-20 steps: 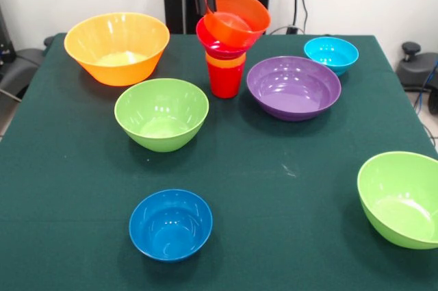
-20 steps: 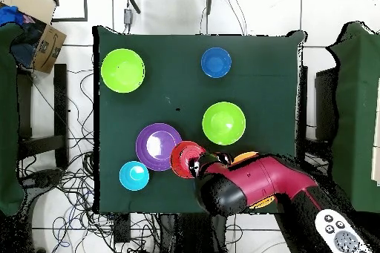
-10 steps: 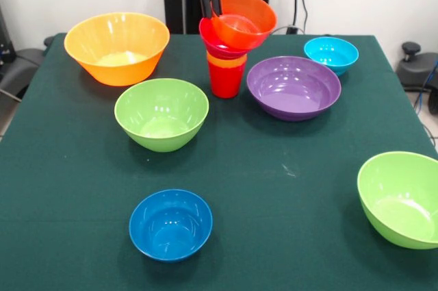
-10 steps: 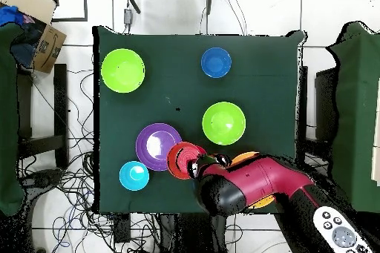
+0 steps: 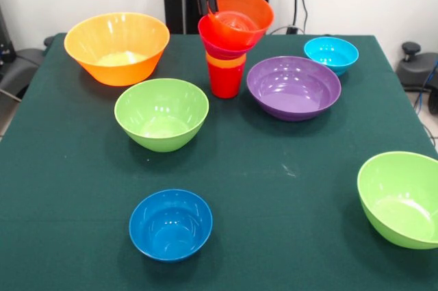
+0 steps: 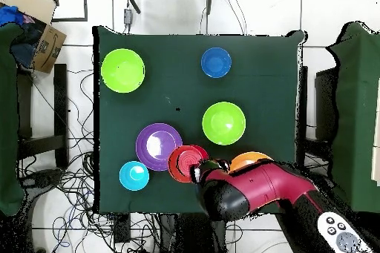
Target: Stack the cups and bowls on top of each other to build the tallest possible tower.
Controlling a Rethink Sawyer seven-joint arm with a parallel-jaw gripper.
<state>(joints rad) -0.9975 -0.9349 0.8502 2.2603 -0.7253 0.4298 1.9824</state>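
Note:
The tower stands at the far middle of the table [image 5: 274, 168]: a red cup [image 5: 224, 83] at the base, an orange cup's rim [image 5: 226, 61] above it, then a pink bowl [image 5: 220, 47]. An orange bowl [image 5: 238, 18] sits tilted in the pink bowl on top. My gripper [image 5: 205, 2] comes down from above, shut on that bowl's left rim. In the overhead view the tower [image 6: 185, 162] shows as a red disc with the arm [image 6: 249, 191] right beside it, and the gripper itself is hidden under the arm.
Around the tower are a large yellow-orange bowl [image 5: 117, 46], a lime green bowl [image 5: 161, 113], a purple bowl [image 5: 293, 87] and a light blue bowl [image 5: 331, 54]. A dark blue bowl [image 5: 170, 224] sits near the front. Another lime green bowl [image 5: 404, 198] is at the right edge.
The gripper carried the orange bowl a little right, then back left. The bowl still sits tilted and off to the right in the pink bowl. The other bowls have not moved.

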